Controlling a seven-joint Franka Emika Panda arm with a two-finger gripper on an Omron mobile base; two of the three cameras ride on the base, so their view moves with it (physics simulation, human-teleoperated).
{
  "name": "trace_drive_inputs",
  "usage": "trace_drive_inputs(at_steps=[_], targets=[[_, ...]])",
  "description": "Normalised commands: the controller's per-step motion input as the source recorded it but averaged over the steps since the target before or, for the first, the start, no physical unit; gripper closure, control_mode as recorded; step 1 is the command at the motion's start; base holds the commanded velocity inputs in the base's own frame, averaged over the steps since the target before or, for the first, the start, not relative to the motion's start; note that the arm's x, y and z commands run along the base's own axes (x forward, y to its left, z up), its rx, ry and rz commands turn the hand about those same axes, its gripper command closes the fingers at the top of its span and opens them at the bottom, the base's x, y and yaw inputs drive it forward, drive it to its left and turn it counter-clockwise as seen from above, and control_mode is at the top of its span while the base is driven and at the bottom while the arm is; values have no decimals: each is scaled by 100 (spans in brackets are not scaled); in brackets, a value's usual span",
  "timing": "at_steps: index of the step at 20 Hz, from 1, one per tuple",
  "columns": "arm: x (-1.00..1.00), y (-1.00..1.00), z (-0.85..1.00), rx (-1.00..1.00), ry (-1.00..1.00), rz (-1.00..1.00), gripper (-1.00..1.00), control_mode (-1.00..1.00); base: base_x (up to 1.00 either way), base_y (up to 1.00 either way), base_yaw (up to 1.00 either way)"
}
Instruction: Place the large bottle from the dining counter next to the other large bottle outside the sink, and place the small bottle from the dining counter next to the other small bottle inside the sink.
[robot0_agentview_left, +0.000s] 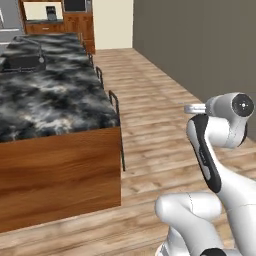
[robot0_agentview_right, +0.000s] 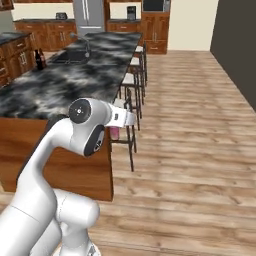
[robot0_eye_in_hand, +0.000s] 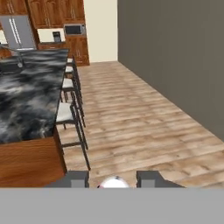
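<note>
- Far left of the bench (robot0_agentview_right: 60, 87), against its far edge, stand two tall dark bottles (robot0_agentview_right: 39, 59), touching or nearly so. From here I cannot tell black from brown.
- Just right of them, sunk into the bench top, is the sink (robot0_agentview_right: 70, 56), with its grey faucet (robot0_agentview_right: 86, 45) at the right rim. I cannot make out the other small bottle inside the basin.
- Off the bench's near right corner, on the stool side, the fingers (robot0_eye_in_hand: 76, 179) are closed narrow on the small bottle (robot0_agentview_right: 114, 133). It hangs below the hand, clear of the bench top, and in the hand view its pale rounded top (robot0_eye_in_hand: 114, 183) sits between the tips.
- I judge this bottle light and rigid, with a smooth and probably slippery skin — so a firm pinch across the body, below the cap, suits it best. Being short, it could tip on the sink's rack unless it is set down upright.
- Right of the bench runs a row of stools (robot0_agentview_right: 131, 80) — I'd keep the carry above them.
</note>
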Motion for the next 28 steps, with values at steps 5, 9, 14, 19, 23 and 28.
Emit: trace_drive_inputs(at_steps=[5, 9, 14, 19, 23, 28], targets=[[0, 0, 0, 0, 0, 0, 100, 100, -16, 4, -48], [0, 0, 0, 0, 0, 0, 100, 100, -1, 0, -50], [0, 0, 0, 0, 0, 0, 100, 100, 0, 0, -50], [0, 0, 0, 0, 0, 0, 100, 100, 0, 0, -50], [0, 0, 0, 0, 0, 0, 100, 100, 0, 0, -50], [0, 0, 0, 0, 0, 0, 100, 100, 0, 0, -50]])
